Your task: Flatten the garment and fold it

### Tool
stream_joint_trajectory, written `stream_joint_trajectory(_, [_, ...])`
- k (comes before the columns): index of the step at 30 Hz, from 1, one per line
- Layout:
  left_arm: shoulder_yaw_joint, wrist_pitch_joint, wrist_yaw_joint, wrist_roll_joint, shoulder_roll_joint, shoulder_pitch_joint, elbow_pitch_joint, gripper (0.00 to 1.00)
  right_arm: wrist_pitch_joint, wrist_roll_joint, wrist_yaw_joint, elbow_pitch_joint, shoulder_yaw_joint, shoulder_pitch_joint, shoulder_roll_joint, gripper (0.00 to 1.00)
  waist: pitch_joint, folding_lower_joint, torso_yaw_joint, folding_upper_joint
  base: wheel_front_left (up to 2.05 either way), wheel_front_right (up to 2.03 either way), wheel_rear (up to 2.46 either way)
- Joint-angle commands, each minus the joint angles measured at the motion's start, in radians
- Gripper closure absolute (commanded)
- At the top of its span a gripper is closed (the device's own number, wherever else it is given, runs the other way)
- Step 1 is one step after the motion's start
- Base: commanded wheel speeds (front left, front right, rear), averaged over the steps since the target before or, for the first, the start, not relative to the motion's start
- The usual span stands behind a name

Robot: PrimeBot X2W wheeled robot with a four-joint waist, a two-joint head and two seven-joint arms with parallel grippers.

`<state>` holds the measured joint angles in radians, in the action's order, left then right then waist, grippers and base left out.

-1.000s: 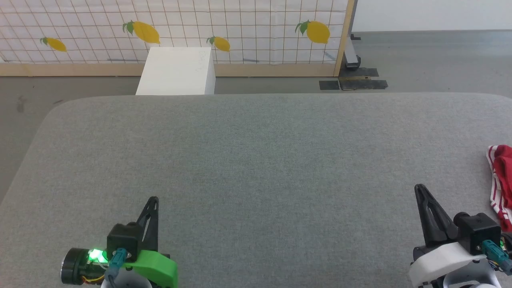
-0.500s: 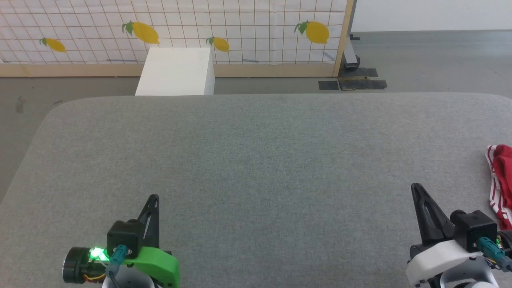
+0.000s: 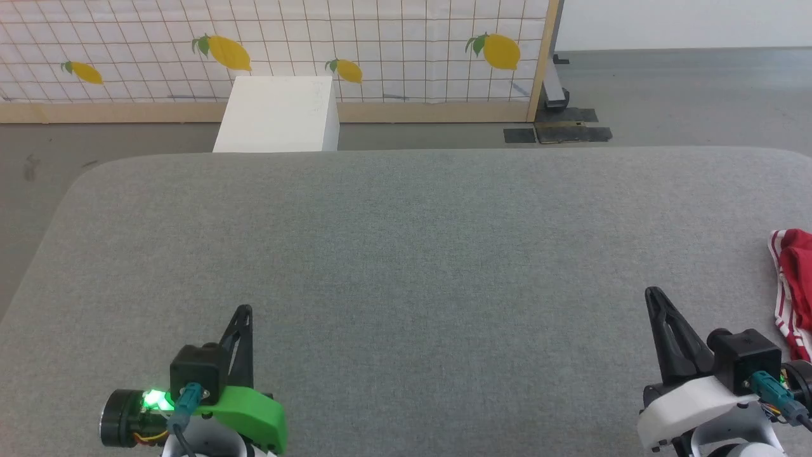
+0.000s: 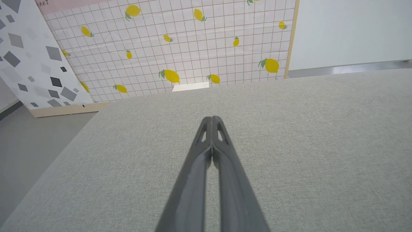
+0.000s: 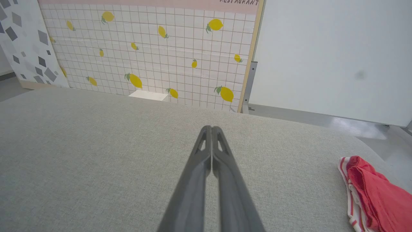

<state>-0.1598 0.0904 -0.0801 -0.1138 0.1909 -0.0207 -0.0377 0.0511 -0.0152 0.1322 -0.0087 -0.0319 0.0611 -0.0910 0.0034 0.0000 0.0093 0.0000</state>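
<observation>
The garment lies crumpled at the right edge of the grey table, red with a white, red-striped hem; part of it is cut off by the frame. In the right wrist view the garment sits at the lower right. My right gripper is shut and empty, hovering to the left of the garment and apart from it; its fingertips meet. My left gripper is shut and empty over the near left of the table, with its fingertips pressed together.
A white box stands on the floor behind the table's far edge. Behind it runs a lemon-print grid panel in a wooden frame. Grey floor lies to the right.
Both grippers have crept slightly up in the head view. The whole view has shifted a little to the left. The garment has not been touched.
</observation>
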Motion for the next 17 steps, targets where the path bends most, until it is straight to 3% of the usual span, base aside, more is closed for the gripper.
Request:
stream_joint_trajectory(1, [0.013,-0.005,0.008,0.010,-0.009,0.011,0.005,1.00,-0.005,0.008,-0.001,0.004,0.004,-0.021,0.004,1.00,0.000,0.0000,0.000,0.0000,0.00,0.00,0.00])
stream_joint_trajectory(17, [0.059,-0.032,0.030,0.042,-0.050,0.014,0.016,1.00,-0.020,0.011,-0.001,0.005,0.013,-0.033,0.016,1.00,-0.001,0.0000,-0.003,0.0000,0.00,0.00,0.00])
